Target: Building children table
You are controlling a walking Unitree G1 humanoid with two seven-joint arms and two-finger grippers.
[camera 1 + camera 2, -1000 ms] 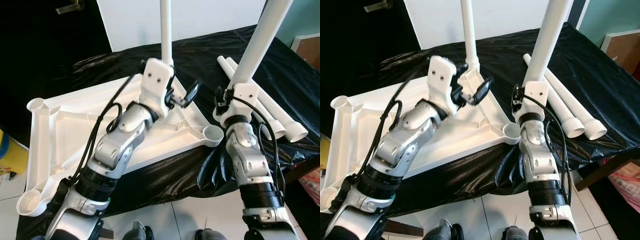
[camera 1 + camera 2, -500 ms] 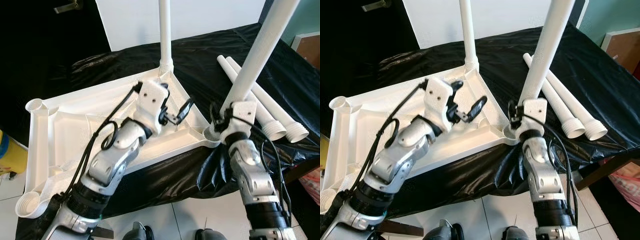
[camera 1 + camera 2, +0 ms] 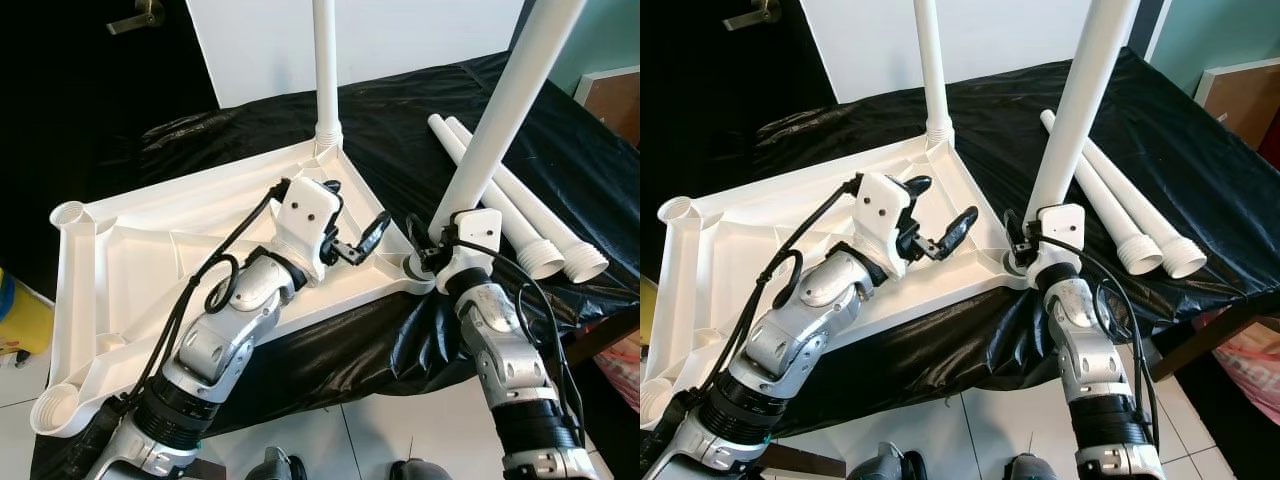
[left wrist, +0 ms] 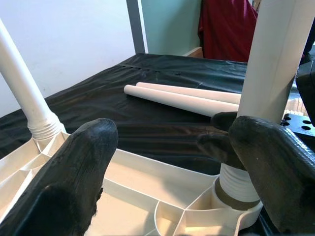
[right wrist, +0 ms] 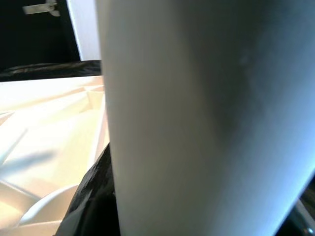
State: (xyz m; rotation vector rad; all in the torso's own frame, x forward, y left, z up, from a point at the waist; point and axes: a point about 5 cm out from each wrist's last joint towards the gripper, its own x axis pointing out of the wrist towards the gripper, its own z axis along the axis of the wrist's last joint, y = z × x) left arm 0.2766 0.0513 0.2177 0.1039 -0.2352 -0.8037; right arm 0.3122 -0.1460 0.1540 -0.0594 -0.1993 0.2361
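Observation:
The white plastic tabletop point(image 3: 150, 240) lies upside down on a black-covered surface. One white leg point(image 3: 325, 70) stands upright in its far corner socket. My right gripper point(image 3: 440, 250) is shut on a second leg point(image 3: 500, 120), which leans slightly, with its threaded lower end sitting at the near right corner socket point(image 4: 236, 196). My left gripper point(image 3: 938, 205) is open and hovers well above the tabletop's inner ribs, a little left of that socket, holding nothing. Two loose legs point(image 3: 520, 215) lie side by side on the black cover to the right.
Two open corner sockets point(image 3: 70, 212) point(image 3: 50, 410) are on the left side of the tabletop. The near edge of the black cover point(image 3: 340, 360) drops to a tiled floor. A yellow object point(image 3: 20, 320) sits low at the left, a wooden box point(image 3: 610, 90) at the right.
My right gripper has come down with its leg, bringing the lower end to the near right corner socket. My left gripper has drawn back from the standing leg and lowered over the tabletop.

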